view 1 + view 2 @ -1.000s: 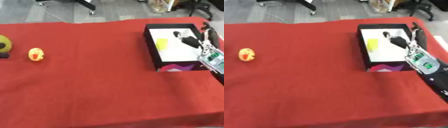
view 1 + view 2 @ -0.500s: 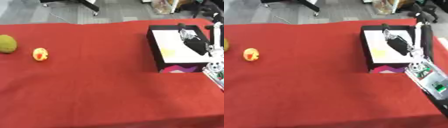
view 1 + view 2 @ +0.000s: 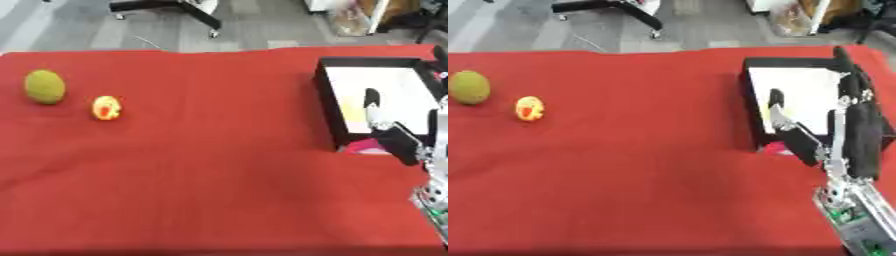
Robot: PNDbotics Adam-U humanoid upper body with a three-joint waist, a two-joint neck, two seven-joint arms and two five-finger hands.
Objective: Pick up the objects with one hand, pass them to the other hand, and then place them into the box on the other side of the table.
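A green ball [image 3: 45, 86] sits far to the left of the fingers, on the red tabletop [image 3: 201, 165]. Just beside it lies a small yellow and orange toy [image 3: 107, 107], also far from the fingers. The black box [image 3: 756, 107] with a white floor sits right under the fingertips. The right hand [image 3: 859, 130] reaches over the box, its fingers [image 3: 846, 70] straight and open, holding nothing.

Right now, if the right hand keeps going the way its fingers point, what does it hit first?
Probably nothing soon: the right hand points away over the box, toward its far wall. Height above it is unclear.
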